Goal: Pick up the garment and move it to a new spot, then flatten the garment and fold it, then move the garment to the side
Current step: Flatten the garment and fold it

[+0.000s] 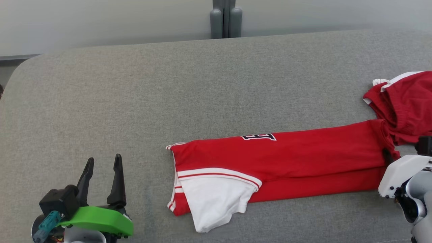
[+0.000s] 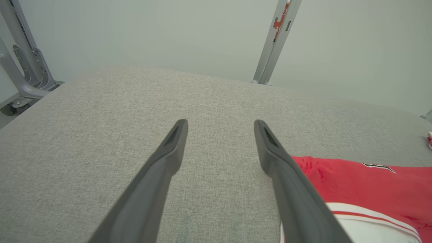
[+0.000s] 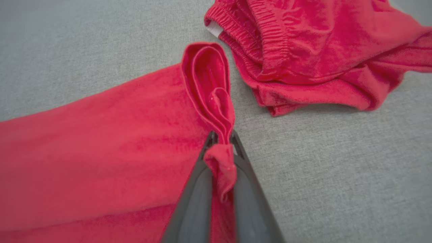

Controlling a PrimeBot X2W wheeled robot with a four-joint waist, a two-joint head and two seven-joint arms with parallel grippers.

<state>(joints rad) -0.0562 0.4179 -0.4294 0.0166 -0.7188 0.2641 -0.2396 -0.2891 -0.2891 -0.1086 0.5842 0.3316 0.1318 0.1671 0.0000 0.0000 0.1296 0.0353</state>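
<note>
Grey woven cloth covers the desk [image 1: 135, 101], with a pale wall behind it. From the head view, the garment [image 1: 287, 158] lies near the front edge as a long red strip folded lengthwise, its white panel [image 1: 216, 199] spilling out at the left end. A second red garment [image 1: 405, 104] is bunched at the right edge, just beside the strip's right end. The left gripper [image 1: 104, 158] rests at the lower left, well apart from the cloth. The right arm's pale wrist [image 1: 401, 172] sits at the strip's right end.

In the left wrist view, that gripper's fingers stand wide apart over bare desk and hold nothing. The garment's left end lies just beside one finger.

Along the right wrist view, the right gripper [image 3: 222, 136] is clamped on a small pinch of the garment's end edge, with a looped fold [image 3: 206, 77] standing up just past the tips.

Several things could go wrong from here, as I judge it:
- The pinch is thin (a mere tuck of hem), so it may slip out under the cloth's weight.
- I cannot tell whether every layer is caught. If not, the lower ones would stay behind and the fold would open.
- The far end is unheld, so the white panel could drag and crumple.
- The bunched garment is close enough to be snagged or nudged along.
</note>
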